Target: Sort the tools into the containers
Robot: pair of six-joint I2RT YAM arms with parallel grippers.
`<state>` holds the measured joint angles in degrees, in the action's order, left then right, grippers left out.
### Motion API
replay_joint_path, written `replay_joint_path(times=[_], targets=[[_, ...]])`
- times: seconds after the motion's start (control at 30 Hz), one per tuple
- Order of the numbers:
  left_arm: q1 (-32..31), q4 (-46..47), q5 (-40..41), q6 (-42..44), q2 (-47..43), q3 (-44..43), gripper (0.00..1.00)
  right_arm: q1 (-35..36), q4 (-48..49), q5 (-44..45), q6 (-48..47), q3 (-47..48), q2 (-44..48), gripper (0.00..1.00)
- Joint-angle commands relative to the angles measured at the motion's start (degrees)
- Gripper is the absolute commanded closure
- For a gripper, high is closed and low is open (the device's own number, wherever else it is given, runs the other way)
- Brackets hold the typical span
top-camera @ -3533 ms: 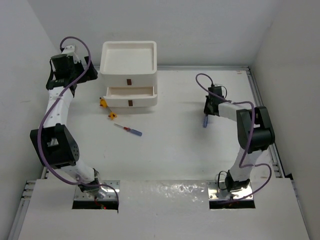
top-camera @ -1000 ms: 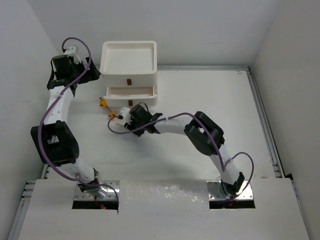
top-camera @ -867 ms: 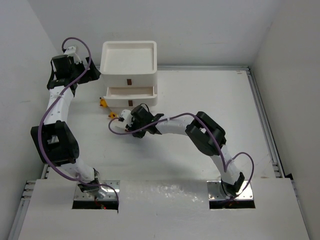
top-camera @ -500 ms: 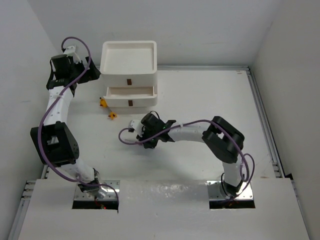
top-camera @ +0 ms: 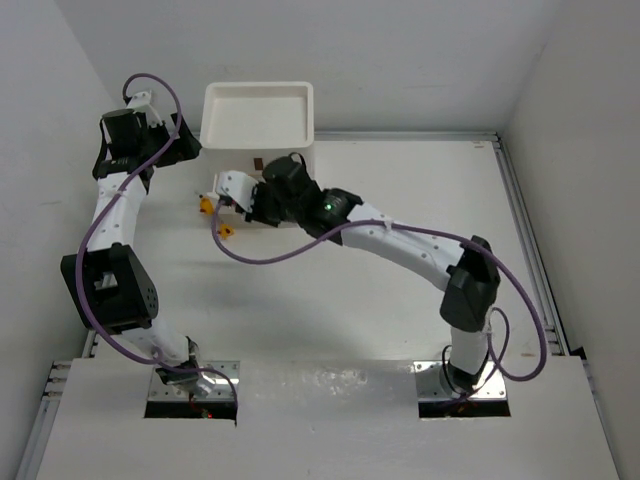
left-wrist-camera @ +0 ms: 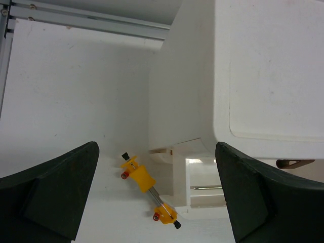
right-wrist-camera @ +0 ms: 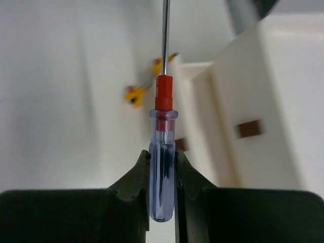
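Observation:
My right gripper (right-wrist-camera: 162, 167) is shut on the blue-and-red screwdriver (right-wrist-camera: 162, 152), shaft pointing away from the camera. In the top view the right gripper (top-camera: 245, 195) reaches over the front left of the white drawer unit (top-camera: 258, 110), hiding most of its drawers. A yellow-orange tool (top-camera: 207, 206) lies on the table left of the unit; it also shows in the left wrist view (left-wrist-camera: 139, 177) and, blurred, in the right wrist view (right-wrist-camera: 147, 83). My left gripper (left-wrist-camera: 157, 202) is open and empty, beside the unit's left wall (left-wrist-camera: 177, 91). An open drawer (left-wrist-camera: 202, 177) holds a thin metal shaft (left-wrist-camera: 205, 188).
The yellow-orange tool has two yellow-orange ends, joined by metal rods. Brown drawer handles (right-wrist-camera: 250, 128) show on the unit's front. A metal rail (top-camera: 520, 200) runs along the table's right edge. White walls stand close behind and to the left.
My right arm swung left, took the blue-and-red screwdriver off the table and carried it up to the front of the drawer unit. The left arm has not moved.

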<state>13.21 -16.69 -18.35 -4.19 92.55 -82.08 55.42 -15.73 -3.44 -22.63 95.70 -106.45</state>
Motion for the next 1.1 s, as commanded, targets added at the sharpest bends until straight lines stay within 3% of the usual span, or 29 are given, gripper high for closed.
replay_joint_path(times=[0.0, 0.03, 0.2, 0.33, 0.6, 0.63, 0.67, 0.77, 0.87, 1.0, 1.07], targets=[[0.1, 1.6, -1.2, -0.4, -1.6, -2.3, 0.04, -1.9, -4.0, 7.6, -9.1, 12.6, -9.0, 1.0], [0.1, 1.6, -1.1, -0.3, -1.5, -2.5, 0.04, -2.5, -5.4, 9.7, -12.1, 18.3, -11.2, 1.0], [0.1, 1.6, -0.7, -0.6, -1.0, -3.3, 0.04, -3.9, -7.7, 14.9, -18.9, 28.7, -22.3, 1.0], [0.1, 1.9, 0.2, -0.4, -0.6, -3.5, 0.04, -4.5, -3.5, 17.2, -22.7, 22.6, -22.0, 1.0], [0.1, 2.4, -0.6, -2.0, 0.5, -3.6, 0.05, -8.3, -1.5, 17.4, -18.7, 21.8, -23.7, 0.99], [0.1, 2.5, -0.5, -2.1, 0.5, -3.5, 0.06, -8.3, -2.1, 17.1, -19.2, 20.9, -23.5, 0.96], [0.0, 3.5, 0.0, -3.2, 0.3, -3.0, 0.09, -8.3, -2.1, 16.8, -19.0, 20.1, -22.7, 0.82], [-0.9, 5.8, 0.7, -4.5, 0.2, -2.0, 0.11, -8.3, -1.6, 15.9, -16.4, 18.5, -20.6, 0.55], [-3.1, 5.8, 1.6, -3.9, 0.7, -3.4, 0.11, -8.3, -0.8, 14.9, -14.3, 16.7, -18.7, 0.53], [-5.1, 6.6, 5.1, -3.5, 3.0, -5.6, 0.12, -8.3, 4.7, 15.0, -10.0, 11.9, -13.4, 0.36], [-5.7, 7.3, 7.4, -4.3, 4.6, -6.5, 0.15, -8.2, 6.5, 15.5, -7.4, 8.9, -11.3, 0.35]])
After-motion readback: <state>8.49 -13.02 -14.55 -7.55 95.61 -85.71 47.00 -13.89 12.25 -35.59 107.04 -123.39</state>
